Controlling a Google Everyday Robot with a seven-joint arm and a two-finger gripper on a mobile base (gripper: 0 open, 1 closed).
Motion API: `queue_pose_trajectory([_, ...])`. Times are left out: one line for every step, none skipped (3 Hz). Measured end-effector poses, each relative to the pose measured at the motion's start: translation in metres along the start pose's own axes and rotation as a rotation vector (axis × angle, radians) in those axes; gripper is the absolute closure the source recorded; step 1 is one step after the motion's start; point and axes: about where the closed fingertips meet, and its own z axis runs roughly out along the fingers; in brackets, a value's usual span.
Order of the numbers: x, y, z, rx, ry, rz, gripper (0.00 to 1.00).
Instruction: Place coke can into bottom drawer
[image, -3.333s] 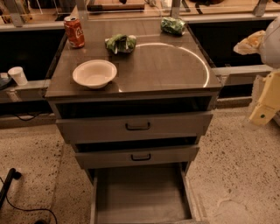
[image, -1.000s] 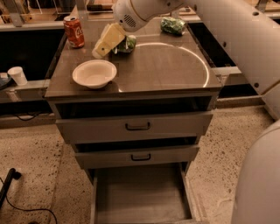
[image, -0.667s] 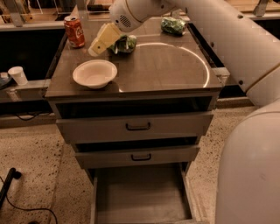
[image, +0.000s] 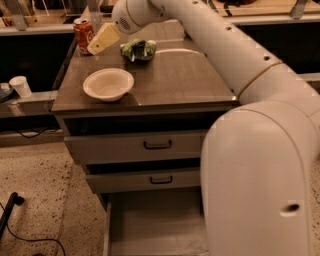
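The coke can (image: 83, 34) stands upright at the far left corner of the cabinet top, red-orange with a silver top. My gripper (image: 101, 40) reaches in from the right and its cream-coloured tip hangs just right of the can, close to it. The bottom drawer (image: 155, 222) is pulled out at floor level, a plain grey tray with nothing seen in it; my arm hides its right part.
A white bowl (image: 108, 83) sits near the cabinet top's front left. A green snack bag (image: 138, 49) lies behind it, right of the can. Two upper drawers with black handles (image: 157, 145) are slightly open. A white cup (image: 20, 86) stands on a ledge at left.
My arm has swung in from the right across the cabinet top and the gripper has moved left toward the can. The can, bowl and bag have not moved.
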Motion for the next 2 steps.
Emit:
queue_pose_trajectory([-0.005, -0.014, 0.026, 0.038, -0.025, 0.012, 0.0])
queue_pose_trajectory([-0.01, -0.032, 0.071, 0.071, -0.098, 0.039, 0.0])
